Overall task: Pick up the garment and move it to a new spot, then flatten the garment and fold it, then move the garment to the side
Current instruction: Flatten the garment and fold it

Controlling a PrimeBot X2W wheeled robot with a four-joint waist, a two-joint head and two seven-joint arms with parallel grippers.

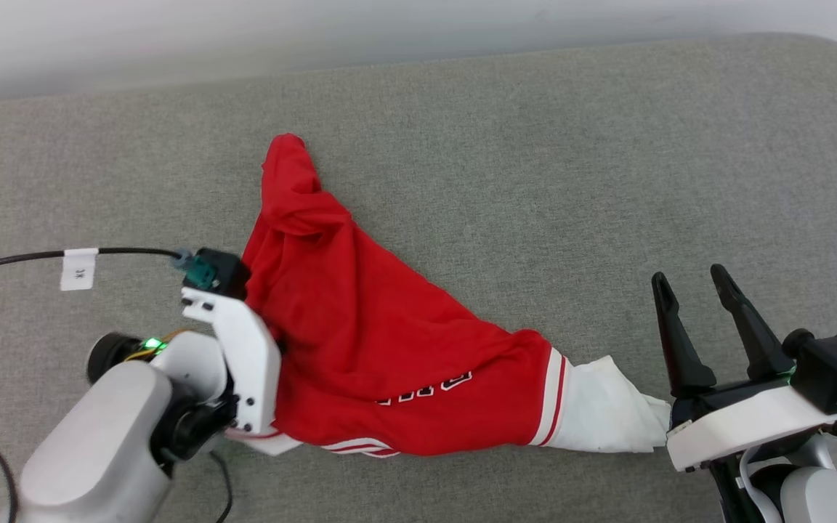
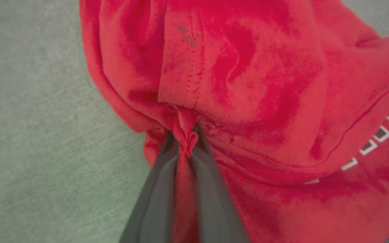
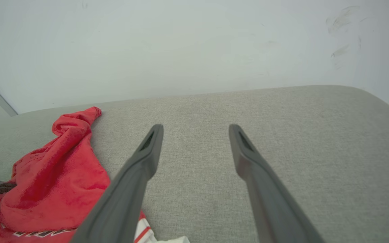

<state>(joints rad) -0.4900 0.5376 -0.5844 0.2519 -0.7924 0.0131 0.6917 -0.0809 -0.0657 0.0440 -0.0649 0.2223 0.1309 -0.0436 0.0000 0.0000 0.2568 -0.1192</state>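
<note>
While left gripper (image 2: 185,135) pinches fold at nine-o'clock edge of garment (image 1: 389,341), crumpled on cushion (image 1: 607,145), right gripper (image 1: 689,276) hovers at three o'clock, fingers spread. Soft, light, limp: hem likely best hold.

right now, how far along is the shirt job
Barely started. Done: nothing complete; the garment lies bunched and unfolded on the grey cushion. In hand: the left gripper is shut on a pinch of its red fabric, ready for the pickup. The right gripper is open and empty near the white sleeve. Left: lifting and moving it, flattening, folding, setting it aside.
</note>
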